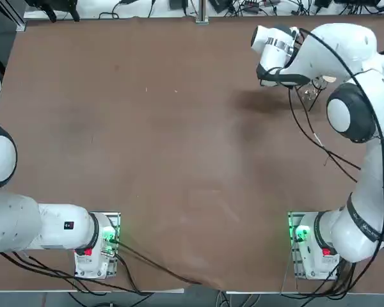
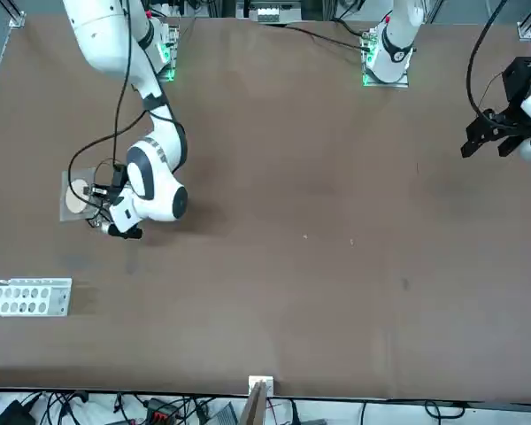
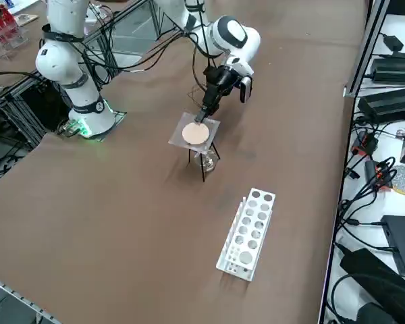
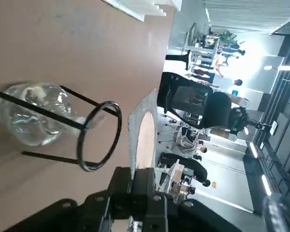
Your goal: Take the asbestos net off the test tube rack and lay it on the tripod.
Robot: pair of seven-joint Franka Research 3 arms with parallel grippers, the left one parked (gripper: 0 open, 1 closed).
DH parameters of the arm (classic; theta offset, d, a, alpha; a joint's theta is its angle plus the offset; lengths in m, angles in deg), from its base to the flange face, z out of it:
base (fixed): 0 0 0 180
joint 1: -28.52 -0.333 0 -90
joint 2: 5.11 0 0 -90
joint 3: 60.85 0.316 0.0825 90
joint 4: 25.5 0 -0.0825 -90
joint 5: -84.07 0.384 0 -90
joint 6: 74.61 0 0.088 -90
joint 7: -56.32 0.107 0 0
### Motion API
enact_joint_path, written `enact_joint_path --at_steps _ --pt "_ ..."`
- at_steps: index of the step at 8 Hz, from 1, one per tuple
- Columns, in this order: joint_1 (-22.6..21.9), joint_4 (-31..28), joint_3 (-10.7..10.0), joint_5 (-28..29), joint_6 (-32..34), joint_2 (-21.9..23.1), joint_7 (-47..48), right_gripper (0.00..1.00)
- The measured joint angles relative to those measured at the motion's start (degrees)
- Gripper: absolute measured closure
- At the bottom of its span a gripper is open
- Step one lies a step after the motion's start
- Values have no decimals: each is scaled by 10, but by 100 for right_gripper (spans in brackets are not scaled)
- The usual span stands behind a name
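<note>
My right gripper [image 3: 203,117] is shut on one edge of the asbestos net [image 3: 194,133], a grey mesh square with a pale round disc. The net is held flat directly over the tripod [image 3: 203,164], a thin black wire stand. In the wrist view the net [image 4: 144,130] shows edge-on between the fingertips of the right gripper [image 4: 143,178], with a narrow gap to the tripod's ring [image 4: 100,136]. The white test tube rack [image 3: 248,233] stands apart, nearer the table's right edge, with nothing on its top. From the front the net [image 2: 74,197] and the rack [image 2: 26,297] both show at the left.
A small clear glass vessel [image 4: 33,114] sits on the table under the tripod, between its legs. Cables and equipment [image 3: 391,101] line the bench beyond the table's right edge. The brown tabletop [image 1: 179,141] stretches wide toward the middle.
</note>
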Motion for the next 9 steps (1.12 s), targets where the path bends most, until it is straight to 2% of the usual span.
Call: enact_joint_path --at_steps 3,9 --pt "-7 25 0 0 4 -20 25 98" --pt "-7 28 -3 4 4 -42 47 98"
